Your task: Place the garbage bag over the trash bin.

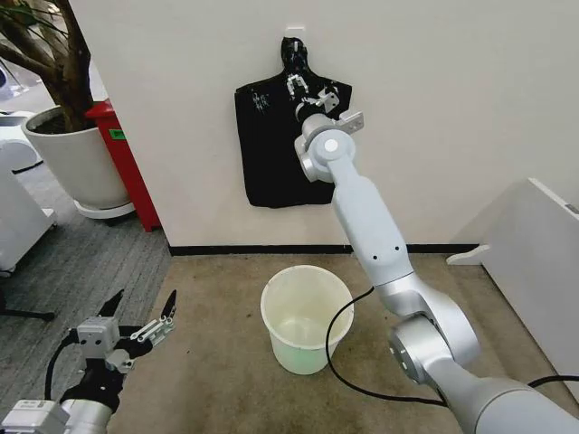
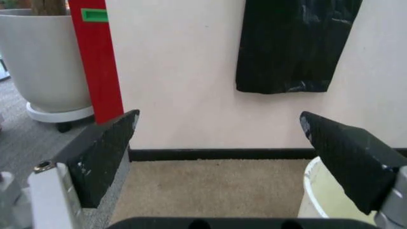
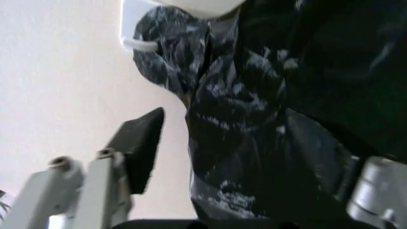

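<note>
The left gripper is waiting low at the robot's left side, above the carpet edge, with its jaws spread wide and holding nothing.

Just ahead, the trash bin is standing upright on the carpet, near the foot of the wall. Its inside is showing bare, with nothing in it and no liner over its rim.

Farther off, the right arm is reaching up to the wall, where the garbage bag is hanging from a white hook. The right gripper is sitting at the bag's gathered neck just below the hook. In the right wrist view the jaws are parted, with the crinkled neck lying between them; they are not yet clenched on it.

Judgement: the step in hand is fetching the bag from the wall. The next move calls for closing firmly on the bunched neck, then lifting it up and off the hook before carrying it down to the bin. The thin plastic is likely to slip or snag if gripped loosely.

To the left, a plant pot is standing beside a red cabinet.
</note>
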{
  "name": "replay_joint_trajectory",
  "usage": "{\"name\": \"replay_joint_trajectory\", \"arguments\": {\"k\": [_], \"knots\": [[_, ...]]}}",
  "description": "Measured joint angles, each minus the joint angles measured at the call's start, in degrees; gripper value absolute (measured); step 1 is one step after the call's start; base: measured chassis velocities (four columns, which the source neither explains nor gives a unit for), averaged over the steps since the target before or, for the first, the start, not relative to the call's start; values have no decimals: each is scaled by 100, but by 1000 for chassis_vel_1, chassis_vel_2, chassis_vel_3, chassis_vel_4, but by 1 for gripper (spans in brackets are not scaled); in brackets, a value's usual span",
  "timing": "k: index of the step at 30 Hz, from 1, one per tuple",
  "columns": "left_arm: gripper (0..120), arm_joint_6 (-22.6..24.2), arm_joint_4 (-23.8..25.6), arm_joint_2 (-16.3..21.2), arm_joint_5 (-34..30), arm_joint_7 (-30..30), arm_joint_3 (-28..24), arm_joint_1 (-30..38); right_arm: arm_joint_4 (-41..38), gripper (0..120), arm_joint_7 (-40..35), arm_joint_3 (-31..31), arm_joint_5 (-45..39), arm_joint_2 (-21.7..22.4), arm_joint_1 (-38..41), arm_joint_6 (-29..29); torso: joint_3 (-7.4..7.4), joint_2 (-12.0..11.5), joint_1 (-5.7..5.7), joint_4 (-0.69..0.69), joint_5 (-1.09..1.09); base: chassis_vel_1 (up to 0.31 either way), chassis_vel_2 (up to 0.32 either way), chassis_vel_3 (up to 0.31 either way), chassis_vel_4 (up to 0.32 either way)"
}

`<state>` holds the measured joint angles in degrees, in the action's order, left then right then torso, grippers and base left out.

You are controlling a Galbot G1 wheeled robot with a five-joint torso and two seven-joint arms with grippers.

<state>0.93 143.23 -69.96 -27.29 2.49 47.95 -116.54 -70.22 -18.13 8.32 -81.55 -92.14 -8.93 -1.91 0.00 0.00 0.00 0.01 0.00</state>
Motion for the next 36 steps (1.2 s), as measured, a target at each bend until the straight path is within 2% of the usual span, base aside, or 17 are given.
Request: {"name": "replay_joint_trajectory", "arguments": {"k": [3,5,6,9,17,36], "knots": [[100,0,0,1,2,-10,-1,-2,120,87,129,103,-59,0,22,96,0,0,0,-2,0,0,0,0,0],[100,0,0,1,2,-10,-1,-2,132,89,142,106,-59,0,23,98,0,0,0,-2,0,0,0,0,0],[100,0,0,1,10,-20,-4,-3,209,94,227,112,-36,0,26,106,0,0,0,-1,0,0,0,0,0],[100,-3,0,-16,57,-99,-26,0,371,100,329,128,6,0,50,109,0,0,0,0,0,0,0,0,0],[100,-6,0,-13,68,-137,-32,19,610,100,558,190,71,0,230,133,0,0,0,-1,0,0,0,0,0],[100,2,0,-28,75,-178,-62,96,840,100,576,42,-12,0,407,217,0,0,0,-1,0,0,0,0,0]]}}
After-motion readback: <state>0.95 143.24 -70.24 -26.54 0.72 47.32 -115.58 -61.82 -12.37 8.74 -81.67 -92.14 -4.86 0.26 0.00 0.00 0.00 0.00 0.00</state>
